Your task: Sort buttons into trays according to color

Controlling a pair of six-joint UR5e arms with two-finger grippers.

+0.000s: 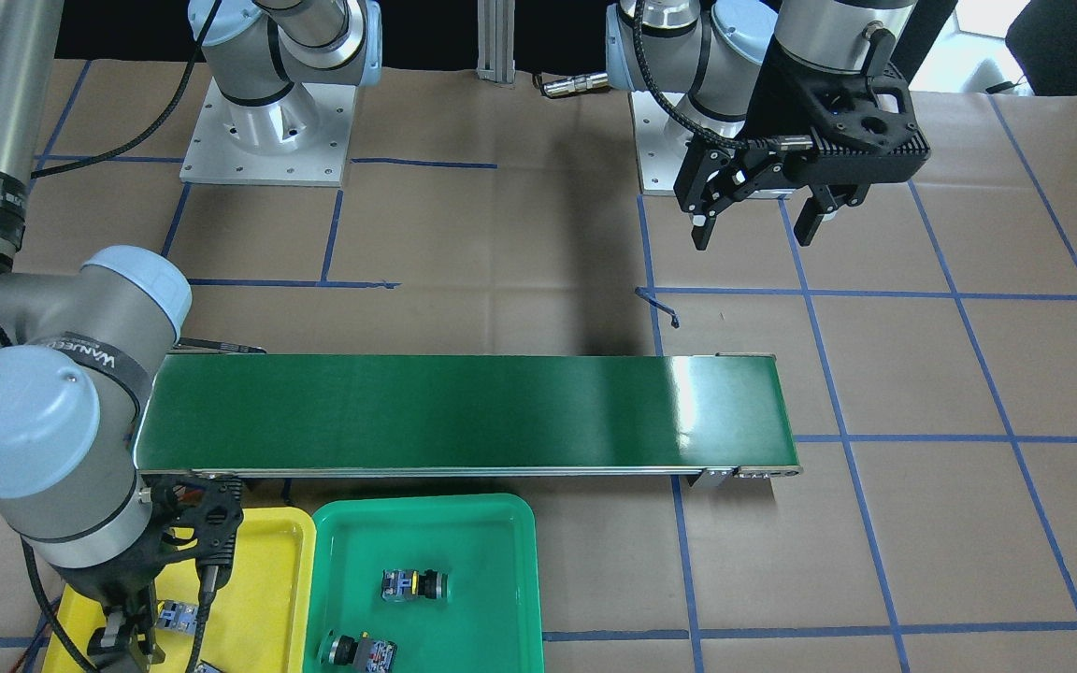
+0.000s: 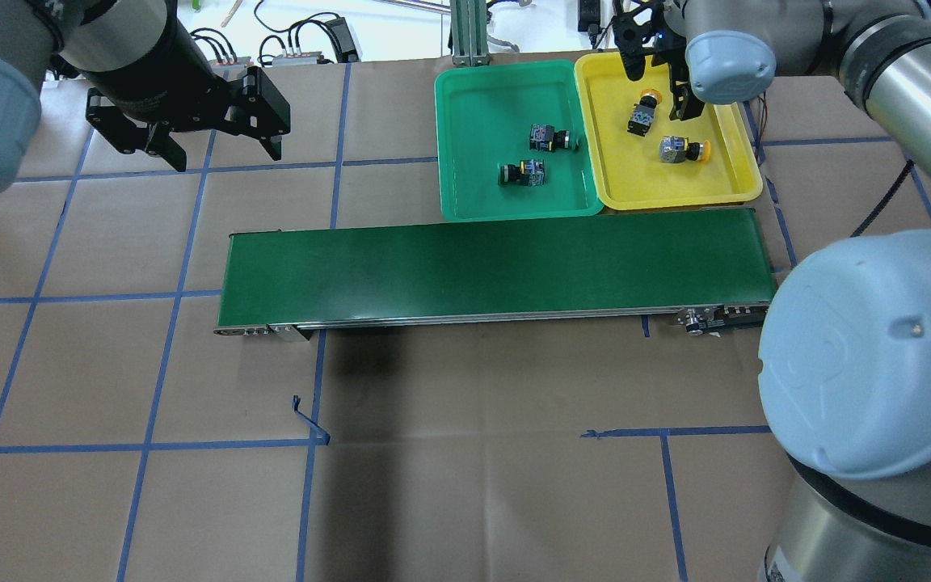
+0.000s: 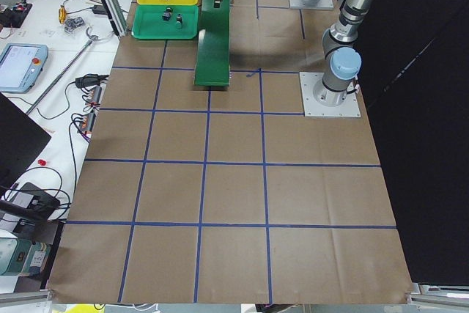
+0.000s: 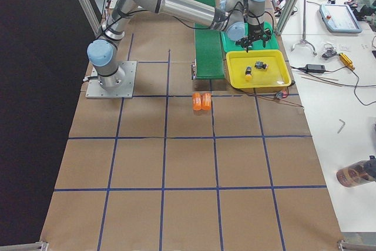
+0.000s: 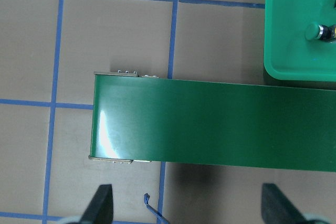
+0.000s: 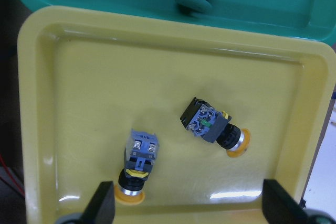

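Brown paper marked off in blue tape squares covers the table [image 2: 465, 485]. Over its left part hangs the left end effector [image 2: 221, 153], fingers spread wide with nothing between them, well apart from everything else. A long dark green belt [image 2: 498, 263] runs across the middle, bare on top. Just past its right half sit two trays side by side, rims touching. The green tray [image 2: 465, 121] comes first. Two green buttons [image 2: 522, 172] lie on their sides in its right part, near each other but apart. The yellow tray [image 2: 724, 174] is next, and two yellow buttons [image 2: 682, 150] lie on their sides in it, caps pointing different ways, also apart. Above this tray's far part hovers the right end effector [image 6: 188, 198], its fingers spread and holding nothing. Its wrist camera shows both yellow buttons below, one close to a fingertip, the other nearer the middle of the tray.
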